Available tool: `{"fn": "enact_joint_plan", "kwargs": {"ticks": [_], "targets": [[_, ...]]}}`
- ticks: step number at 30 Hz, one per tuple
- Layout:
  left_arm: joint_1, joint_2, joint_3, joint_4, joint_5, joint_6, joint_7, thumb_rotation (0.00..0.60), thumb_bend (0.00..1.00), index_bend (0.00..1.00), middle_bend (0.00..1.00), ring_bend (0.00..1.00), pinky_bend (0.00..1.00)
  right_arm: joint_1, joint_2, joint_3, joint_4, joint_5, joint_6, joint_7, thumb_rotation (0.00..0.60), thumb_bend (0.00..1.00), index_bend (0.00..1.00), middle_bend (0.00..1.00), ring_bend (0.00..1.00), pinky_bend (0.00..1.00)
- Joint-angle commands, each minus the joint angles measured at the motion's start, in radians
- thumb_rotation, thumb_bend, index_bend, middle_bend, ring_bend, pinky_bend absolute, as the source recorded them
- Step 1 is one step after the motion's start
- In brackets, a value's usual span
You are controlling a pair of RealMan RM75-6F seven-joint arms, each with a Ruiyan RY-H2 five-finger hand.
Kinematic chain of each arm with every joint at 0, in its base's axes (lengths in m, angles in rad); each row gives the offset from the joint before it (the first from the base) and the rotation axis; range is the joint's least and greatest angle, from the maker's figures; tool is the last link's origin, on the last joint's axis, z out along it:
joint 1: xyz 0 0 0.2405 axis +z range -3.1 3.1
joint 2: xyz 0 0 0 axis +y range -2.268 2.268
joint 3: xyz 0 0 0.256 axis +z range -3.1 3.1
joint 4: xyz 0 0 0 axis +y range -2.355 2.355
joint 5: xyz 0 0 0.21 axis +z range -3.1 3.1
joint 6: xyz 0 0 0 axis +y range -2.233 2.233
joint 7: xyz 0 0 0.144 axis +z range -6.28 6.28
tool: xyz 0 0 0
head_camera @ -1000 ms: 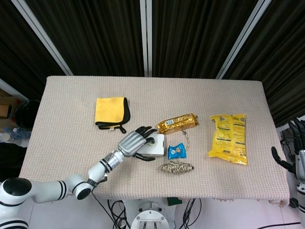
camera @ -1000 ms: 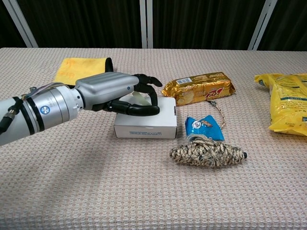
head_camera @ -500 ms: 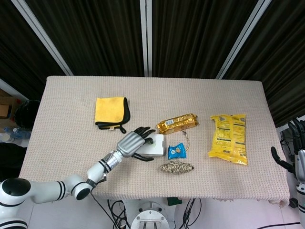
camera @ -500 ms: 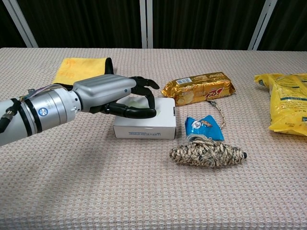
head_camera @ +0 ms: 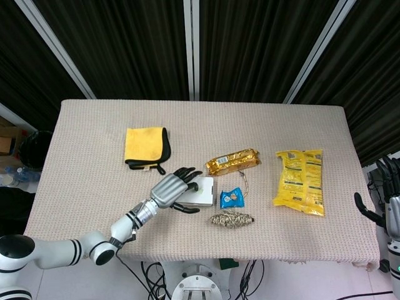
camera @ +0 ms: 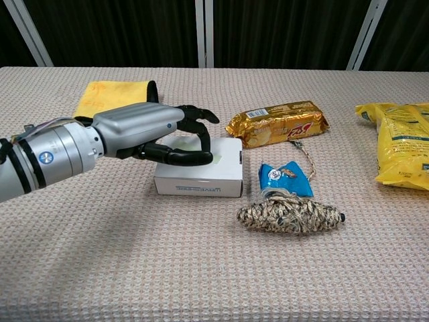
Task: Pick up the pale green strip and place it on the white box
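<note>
Near the front of the desk (camera: pixel 134 268), left hand (camera: pixel 157 134) curled over the white box (camera: pixel 201 178). Pale green strip (camera: pixel 194 143) loose under the thumb and fingers, lying on the box top. Best to spread the fingers slowly, then lift straight up, so nothing drags. Since a moment ago, pulled back a little, and the box slid along too. Off at the side, right hand (head_camera: pixel 390 203), too small to tell if wide or closed.

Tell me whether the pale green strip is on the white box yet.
On it: the strip lies atop the white box, under the left hand.
</note>
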Motion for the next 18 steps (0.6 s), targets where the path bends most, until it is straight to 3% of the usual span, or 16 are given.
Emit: {"fn": "enact_joint_plan", "kwargs": {"ticks": [1, 18], "targets": [[-0.001, 0.000, 0.001, 0.003, 0.000, -0.004, 0.001, 0.000, 0.00, 0.37, 0.07, 0.00, 0.12, 0.000, 0.000, -0.001, -0.001, -0.001, 0.000, -0.002, 0.600, 0.32, 0.00, 0.00, 0.00, 0.00], [0.004, 0.010, 0.003, -0.019, 0.013, 0.006, 0.004, 0.000, 0.00, 0.37, 0.07, 0.00, 0.12, 0.003, 0.002, -0.001, -0.002, -0.001, -0.005, -0.006, 0.600, 0.32, 0.00, 0.00, 0.00, 0.00]]}}
